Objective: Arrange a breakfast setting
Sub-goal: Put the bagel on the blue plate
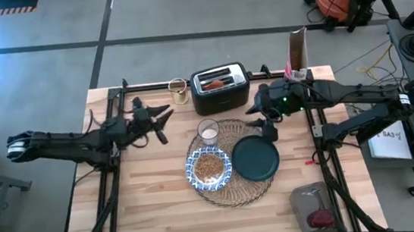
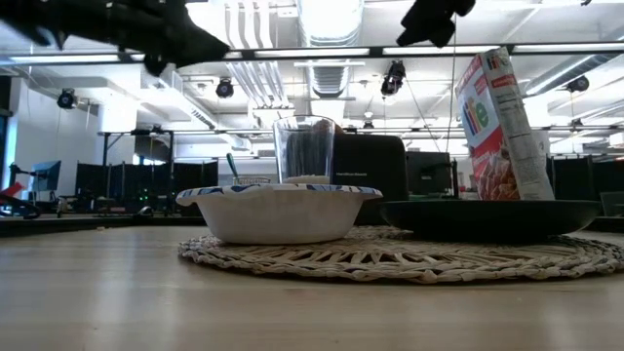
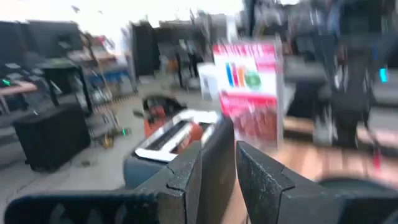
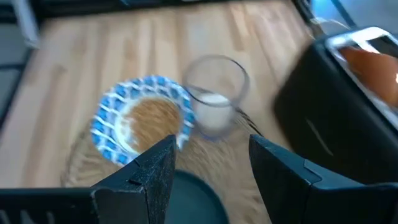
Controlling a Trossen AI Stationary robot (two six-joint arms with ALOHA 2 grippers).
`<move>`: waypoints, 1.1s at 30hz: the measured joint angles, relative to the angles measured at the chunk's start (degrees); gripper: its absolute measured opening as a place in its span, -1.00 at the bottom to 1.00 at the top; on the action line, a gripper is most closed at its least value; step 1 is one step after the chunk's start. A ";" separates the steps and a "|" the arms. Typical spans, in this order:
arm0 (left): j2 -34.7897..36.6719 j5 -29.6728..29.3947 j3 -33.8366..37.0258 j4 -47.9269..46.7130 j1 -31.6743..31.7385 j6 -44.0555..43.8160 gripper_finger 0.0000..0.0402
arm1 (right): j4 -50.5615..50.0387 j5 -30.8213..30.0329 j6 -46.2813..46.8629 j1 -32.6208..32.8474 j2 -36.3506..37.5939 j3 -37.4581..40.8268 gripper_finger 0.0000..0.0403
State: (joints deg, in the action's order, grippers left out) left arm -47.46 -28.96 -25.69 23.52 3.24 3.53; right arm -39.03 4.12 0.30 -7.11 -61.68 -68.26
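Left gripper (image 1: 163,117) hung near the bench's left edge, fingers slightly parted, empty. On the central placemat (image 1: 233,193): bowl (image 1: 209,168), glass (image 1: 208,130), plate (image 1: 255,158). Right gripper (image 1: 254,110) hovered beside the toaster (image 1: 220,86), parted, holding nothing.

The table (image 1: 155,205) is pale planked wood with a smooth, matt face. On it lies a placemat (image 2: 409,261) of coarse woven straw, rough and ridged. The plate (image 1: 255,158) looks like dark glazed ceramic, smooth with a soft sheen. The bowl (image 2: 278,212) has a smooth patterned surface. The glass (image 4: 214,93) is clear and shiny. The toaster (image 1: 220,89) is glossy black with bright metal on top. The cereal box (image 2: 505,127) is printed cardboard.
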 joint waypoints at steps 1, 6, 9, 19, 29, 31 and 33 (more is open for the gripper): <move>-1.25 1.19 -2.13 -3.90 0.63 0.04 -0.59 | -2.32 -1.22 -0.02 0.00 -0.49 -1.51 -0.05; -9.55 2.97 -12.96 -20.25 3.88 3.23 -0.59 | -11.21 -4.25 1.44 -0.02 -2.47 -7.24 -0.05; -15.53 5.54 -17.77 -22.94 6.07 7.75 -0.59 | -14.97 -4.24 3.13 -0.01 -3.41 -9.07 -0.05; -32.59 17.32 -30.53 -22.84 15.28 15.08 -0.59 | -21.83 -4.27 6.44 0.00 -4.13 -9.21 -0.05; -43.18 25.50 -34.92 -13.50 21.31 16.43 -0.58 | -25.12 -4.26 6.72 0.00 -4.14 -8.30 -0.05; -44.83 25.48 -36.25 -15.08 21.71 16.29 -0.57 | -25.14 -4.25 6.72 0.00 -4.14 -8.08 -0.05; -46.46 25.51 -37.93 -15.01 22.04 16.46 -0.54 | -25.37 -4.22 6.68 0.00 -4.14 -7.95 -0.05</move>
State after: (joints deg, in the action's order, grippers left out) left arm -93.92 -3.46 -63.63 8.51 25.28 19.99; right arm -64.40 -0.10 6.98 -7.11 -65.82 -76.20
